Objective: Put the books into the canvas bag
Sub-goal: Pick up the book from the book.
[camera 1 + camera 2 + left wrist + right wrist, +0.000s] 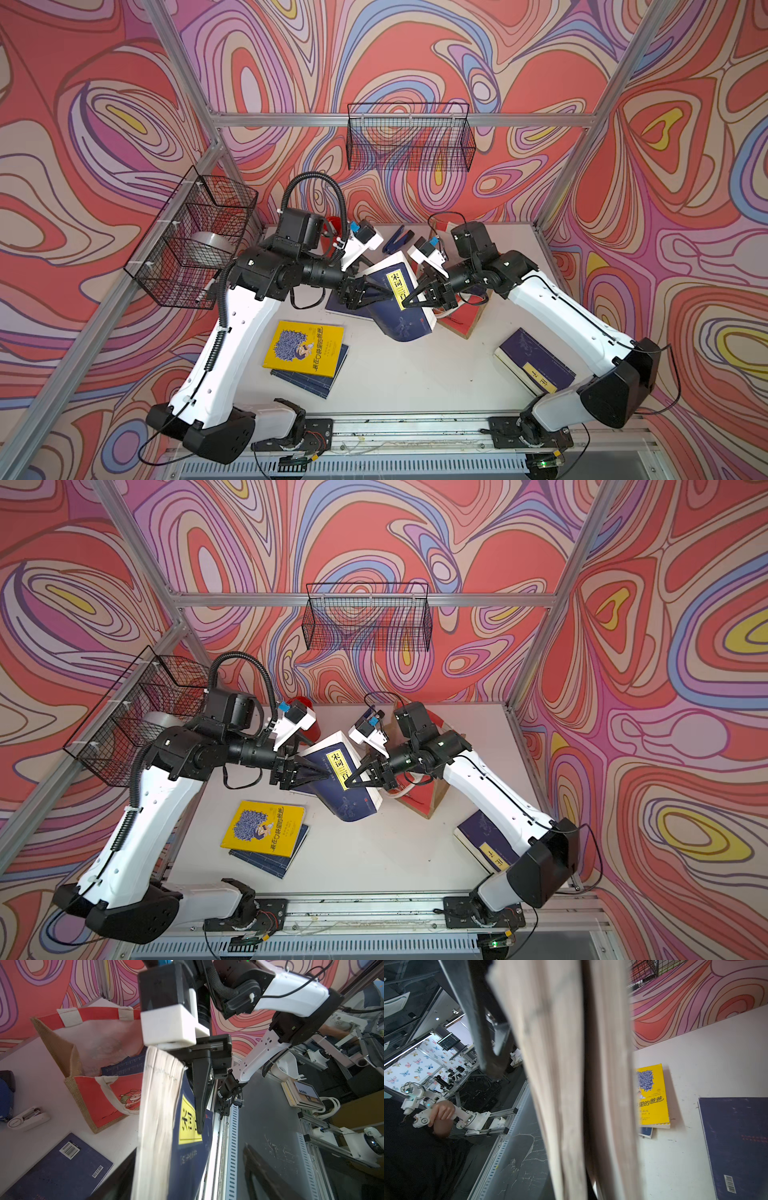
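Navy paperback (pixel 401 322) looks thick, hefty and floppy: right gripper (pixel 406 304) is clamped on its right edge, left gripper (pixel 387 296) gapes around the left, so I'd grab deep mid-edge.

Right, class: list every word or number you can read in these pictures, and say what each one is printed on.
"宋词三百": yellow label on the lifted navy book.
"装在口袋里的爸爸": cover of the yellow book.
Label on the front-right navy book: too blurred to read.
Barcode digits on the flat navy book: too small.
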{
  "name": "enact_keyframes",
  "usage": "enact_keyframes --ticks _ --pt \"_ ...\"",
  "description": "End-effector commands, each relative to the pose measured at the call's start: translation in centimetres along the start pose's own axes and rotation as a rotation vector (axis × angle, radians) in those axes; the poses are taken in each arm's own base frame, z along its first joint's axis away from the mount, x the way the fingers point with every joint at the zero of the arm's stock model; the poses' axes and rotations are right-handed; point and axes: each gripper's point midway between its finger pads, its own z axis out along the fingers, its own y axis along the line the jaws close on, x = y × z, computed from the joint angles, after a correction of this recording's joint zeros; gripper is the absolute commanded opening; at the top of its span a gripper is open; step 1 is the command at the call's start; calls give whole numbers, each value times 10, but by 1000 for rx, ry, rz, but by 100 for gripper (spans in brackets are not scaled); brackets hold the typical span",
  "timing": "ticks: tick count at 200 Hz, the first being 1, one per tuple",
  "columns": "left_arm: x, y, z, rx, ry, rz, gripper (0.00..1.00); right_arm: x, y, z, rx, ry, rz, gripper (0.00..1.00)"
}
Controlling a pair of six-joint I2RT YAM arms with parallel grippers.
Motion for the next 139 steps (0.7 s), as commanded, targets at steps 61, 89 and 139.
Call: enact_keyframes --ticks 61,89,139 --pt "6 9 -11 -148 13 84 0 -11 -15 -9 51 -11 -9 4" --pt "0 32 -16 -286 -19 98 0 -23 -36 -27 203 -65 11 41" --pt "-9 65 -27 -484 -95 93 0 -40 -79 -98 522 -206 73 53"
